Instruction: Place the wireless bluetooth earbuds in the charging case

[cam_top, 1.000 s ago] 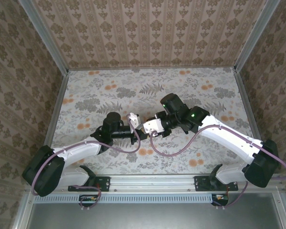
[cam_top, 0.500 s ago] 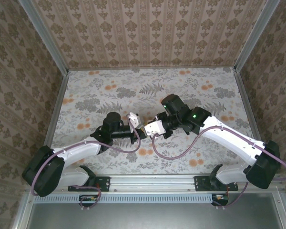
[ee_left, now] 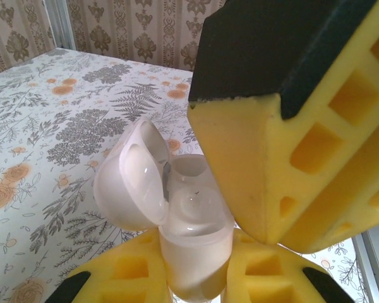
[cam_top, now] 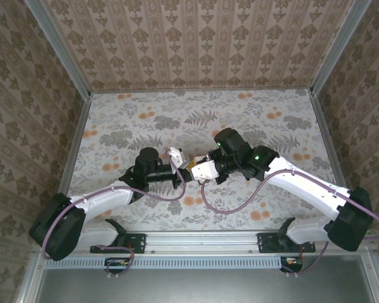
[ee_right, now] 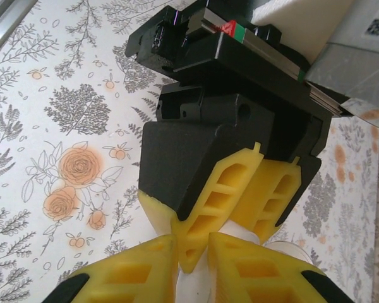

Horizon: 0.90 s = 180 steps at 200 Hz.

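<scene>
The white charging case (ee_left: 196,240) stands upright between the yellow fingers of my left gripper (ee_left: 196,274), which is shut on it. Its lid (ee_left: 129,183) hangs open to the left. A glossy rounded white shape (ee_left: 192,208) lies in the case's near well; I cannot tell whether it is an earbud. One finger (ee_left: 259,158) of the right gripper hangs over the case's right side. From above, the case (cam_top: 175,155) is held off the table, with the right gripper (cam_top: 192,169) at it. The right gripper's (ee_right: 192,265) jaws stand a narrow gap apart with white showing between them.
The floral tablecloth (cam_top: 139,120) stretches out behind and beside both arms. Patterned walls with metal corner posts (cam_top: 72,136) close the table in on three sides. The arm bases sit on a rail (cam_top: 202,238) at the near edge.
The right gripper has slid a little toward the near edge, and its jaws have narrowed. The left gripper still holds the case in nearly the same place.
</scene>
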Motion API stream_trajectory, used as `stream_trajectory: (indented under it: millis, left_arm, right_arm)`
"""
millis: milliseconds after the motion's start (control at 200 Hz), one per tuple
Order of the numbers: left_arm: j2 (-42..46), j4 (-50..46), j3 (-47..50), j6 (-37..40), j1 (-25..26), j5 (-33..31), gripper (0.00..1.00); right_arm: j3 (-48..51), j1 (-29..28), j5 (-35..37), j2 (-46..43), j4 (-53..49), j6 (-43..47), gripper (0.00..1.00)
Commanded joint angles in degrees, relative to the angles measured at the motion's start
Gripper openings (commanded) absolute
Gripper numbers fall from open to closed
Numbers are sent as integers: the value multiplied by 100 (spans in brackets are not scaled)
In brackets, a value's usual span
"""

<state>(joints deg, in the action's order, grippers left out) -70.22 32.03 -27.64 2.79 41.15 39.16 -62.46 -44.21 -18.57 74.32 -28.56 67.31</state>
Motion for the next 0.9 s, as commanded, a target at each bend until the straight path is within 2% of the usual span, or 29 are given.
stream_trajectory:
  millis: [0, 130, 250, 300, 400, 555, 680, 770, 895]
  left_arm:
    - [133, 326, -84, -75, 31, 231, 17]
    - [103, 334, -75, -117, 29, 30, 17]
    - [7, 46, -95, -67, 21, -927, 17]
    - [-26, 76, -60, -86, -18, -999, 17]
    - [-67, 126, -29, -90, -43, -1146, 17]
    - [-89, 62, -56, -45, -51, -1307, 17]
    - [-47, -312, -171, 27, -42, -1490, 16]
    - [-10, -525, -224, 101, -21, -1539, 16]
    - [17, -588, -229, 167, 4, -1569, 16]
  right_arm:
    - [111, 0, 314, -127, 412, -84, 21]
    - [163, 107, 338, -95, 543, -277, 21]
    - [288, 385, 34, -90, 775, -955, 23]
    - [361, 529, -108, -111, 871, -1387, 25]
    - [451, 742, -227, -161, 1016, -2446, 29]
    - [454, 1012, -152, -143, 931, -4152, 30]
    - [632, 1554, 297, -263, 973, -5968, 32]
    - [669, 2131, 497, -300, 513, -7313, 37]
    - [838, 2702, 766, -360, -319, -8383, 39]
